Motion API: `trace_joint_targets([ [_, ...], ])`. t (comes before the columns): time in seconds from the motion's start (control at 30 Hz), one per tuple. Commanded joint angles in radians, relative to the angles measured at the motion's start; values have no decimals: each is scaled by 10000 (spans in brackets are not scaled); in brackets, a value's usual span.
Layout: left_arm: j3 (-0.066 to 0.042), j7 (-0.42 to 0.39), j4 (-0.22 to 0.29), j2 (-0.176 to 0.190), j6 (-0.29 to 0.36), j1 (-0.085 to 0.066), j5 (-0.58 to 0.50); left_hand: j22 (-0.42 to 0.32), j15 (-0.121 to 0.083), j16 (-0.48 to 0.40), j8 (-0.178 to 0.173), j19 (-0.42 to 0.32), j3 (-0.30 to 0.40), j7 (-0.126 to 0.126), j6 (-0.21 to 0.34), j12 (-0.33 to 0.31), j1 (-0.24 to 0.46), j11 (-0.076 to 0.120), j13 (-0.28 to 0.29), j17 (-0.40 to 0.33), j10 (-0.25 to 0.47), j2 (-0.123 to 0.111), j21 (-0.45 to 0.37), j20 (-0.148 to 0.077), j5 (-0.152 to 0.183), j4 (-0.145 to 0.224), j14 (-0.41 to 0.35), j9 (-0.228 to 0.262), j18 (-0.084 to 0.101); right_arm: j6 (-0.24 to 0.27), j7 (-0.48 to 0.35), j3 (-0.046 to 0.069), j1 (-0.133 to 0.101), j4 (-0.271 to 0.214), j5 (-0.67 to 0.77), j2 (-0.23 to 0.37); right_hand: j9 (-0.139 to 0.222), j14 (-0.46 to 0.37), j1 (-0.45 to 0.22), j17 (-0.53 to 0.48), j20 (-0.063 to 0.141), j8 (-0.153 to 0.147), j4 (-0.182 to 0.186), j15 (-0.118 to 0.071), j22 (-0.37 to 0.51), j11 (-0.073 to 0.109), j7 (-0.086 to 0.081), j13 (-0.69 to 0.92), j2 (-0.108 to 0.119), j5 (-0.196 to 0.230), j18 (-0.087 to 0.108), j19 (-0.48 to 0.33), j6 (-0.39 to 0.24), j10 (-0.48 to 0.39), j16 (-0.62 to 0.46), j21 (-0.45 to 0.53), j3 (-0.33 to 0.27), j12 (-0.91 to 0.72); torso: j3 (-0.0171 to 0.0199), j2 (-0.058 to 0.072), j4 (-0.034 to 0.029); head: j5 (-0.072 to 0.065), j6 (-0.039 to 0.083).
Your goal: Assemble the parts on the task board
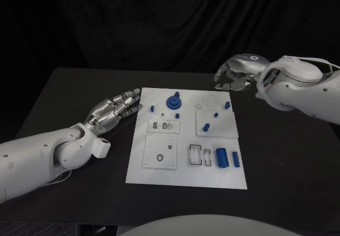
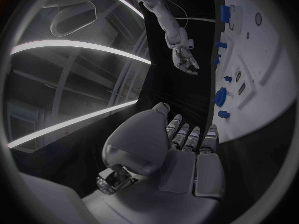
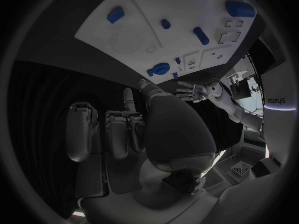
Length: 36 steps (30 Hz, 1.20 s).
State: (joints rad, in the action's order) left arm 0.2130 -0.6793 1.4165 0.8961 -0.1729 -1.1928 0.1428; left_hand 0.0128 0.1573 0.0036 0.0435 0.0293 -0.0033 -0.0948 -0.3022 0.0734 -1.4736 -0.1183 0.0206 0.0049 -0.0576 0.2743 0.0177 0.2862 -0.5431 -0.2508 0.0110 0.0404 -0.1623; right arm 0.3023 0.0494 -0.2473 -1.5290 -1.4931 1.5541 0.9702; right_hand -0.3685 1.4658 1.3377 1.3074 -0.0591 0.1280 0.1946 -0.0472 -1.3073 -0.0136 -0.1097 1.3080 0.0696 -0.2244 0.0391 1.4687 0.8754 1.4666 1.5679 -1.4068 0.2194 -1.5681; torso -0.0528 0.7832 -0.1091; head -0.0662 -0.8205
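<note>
Left hand [image 1: 115, 111] silver, fingers spread, right hand [image 1: 235, 76] curled empty, flat white task board [image 1: 185, 169].

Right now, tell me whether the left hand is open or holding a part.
Open: the left hand lies beside the board, fingers apart, holding nothing.

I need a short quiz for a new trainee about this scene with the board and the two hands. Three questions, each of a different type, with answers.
1. True or false: the left hand holds a blue part.
2. The right hand is: A) over the board's near edge, B) beyond the far right corner of the task board, C) resting on the large blue cylinder.
3. Fill in: the round blue knob stands near the board's ____ edge.

Key: 1 false; 2 B; 3 far.
</note>
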Motion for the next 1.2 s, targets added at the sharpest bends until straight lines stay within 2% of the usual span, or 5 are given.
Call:
trace_joint_targets([
  [0.03,-9,-1062,83,15,24,14,-11,7,48,30,52,9,84,-30,-17,40,-121,-79,16,7,-6,-7,58,26,-47,4,19,6,-175,156,516,-7,97,-31,54,309,276,1050,193,2634,-116,-328,58,86,-2073,-103,-68,2628,150,343,17,146,-287,1042,29,-33,-9,-27,-6,2,-27,-156,77],
  [0.2,-9,-1055,152,23,13,15,-12,7,48,30,52,9,84,-30,-17,40,-121,-79,16,7,-6,-7,58,26,-47,4,19,6,-175,523,609,-13,386,-39,54,700,469,1050,325,2634,-128,-546,81,86,-2095,-88,-56,2628,235,490,8,177,-560,1042,29,-74,-79,-27,-13,13,-109,-319,136],
  [0.4,-8,-1059,139,33,7,19,-12,8,50,32,54,11,89,-33,-24,39,-120,-82,16,9,-5,-9,60,27,-48,6,22,7,-175,1108,685,-19,669,-183,54,1035,526,1050,292,2634,-123,-554,161,76,-2097,-73,-33,2628,293,543,9,183,-528,1042,29,-71,-164,-27,-18,12,-113,-333,46],
  [0.7,-8,-1068,101,64,8,38,-12,9,56,34,54,14,103,-40,-23,42,-122,-87,16,10,-7,-10,61,29,-52,14,26,7,-174,1472,733,-25,1125,-332,54,1319,745,1050,198,2634,-98,-604,496,49,-2097,-52,-15,2628,361,915,12,194,-627,1042,29,-46,-407,-27,8,30,-124,-577,-35],
  [1.2,-8,-1057,140,81,-19,57,-12,9,56,34,54,14,103,-40,-23,42,-122,-87,16,10,-7,-10,61,29,-52,14,26,7,-174,1646,612,-27,1517,-265,54,1298,869,1050,141,2634,-94,-533,849,50,-2074,-56,-22,2628,431,1397,29,168,-497,1042,29,44,-627,-27,-2,19,-100,-547,-123],
])
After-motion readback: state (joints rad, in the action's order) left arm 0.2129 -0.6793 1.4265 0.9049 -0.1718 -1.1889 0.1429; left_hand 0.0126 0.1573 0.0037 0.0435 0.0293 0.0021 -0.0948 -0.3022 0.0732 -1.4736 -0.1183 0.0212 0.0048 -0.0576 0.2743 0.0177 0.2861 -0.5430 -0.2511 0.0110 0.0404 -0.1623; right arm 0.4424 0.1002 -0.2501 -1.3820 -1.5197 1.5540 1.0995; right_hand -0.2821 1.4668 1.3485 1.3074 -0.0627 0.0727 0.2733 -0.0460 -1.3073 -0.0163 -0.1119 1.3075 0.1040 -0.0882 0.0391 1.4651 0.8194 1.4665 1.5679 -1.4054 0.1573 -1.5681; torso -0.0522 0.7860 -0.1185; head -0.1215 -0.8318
